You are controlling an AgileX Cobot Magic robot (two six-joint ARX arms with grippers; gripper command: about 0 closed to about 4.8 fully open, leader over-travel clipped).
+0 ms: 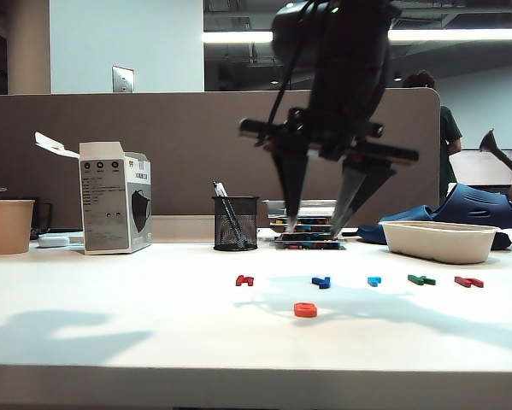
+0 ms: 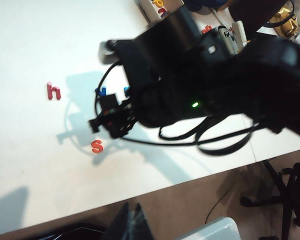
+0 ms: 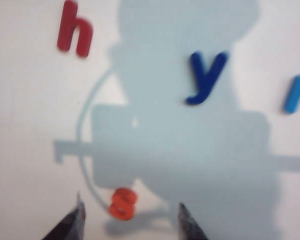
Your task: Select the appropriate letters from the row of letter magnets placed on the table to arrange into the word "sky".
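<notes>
Right gripper [image 3: 129,220] open, jaws spread, raised above table [image 1: 110,325], holding nothing. Orange s [image 3: 122,203] flat on table between fingertips, nearer camera than row. Dark blue y [image 3: 206,77] and green letter [image 1: 421,279] in row, beside red h [image 3: 74,30]. Left gripper [image 2: 132,222]: shut, empty, high above table.

Readable characters are the magnets' own shapes only. Dark red flat plastic magnet [image 3: 73,29]: "h". Dark blue flat plastic magnet [image 3: 206,77]: "y". Light blue flat plastic magnet [image 3: 296,93]: "r". Orange rounded flat plastic magnet [image 3: 123,203]: "s". Print on the white cardboard box [image 1: 114,197] too small to read.
</notes>
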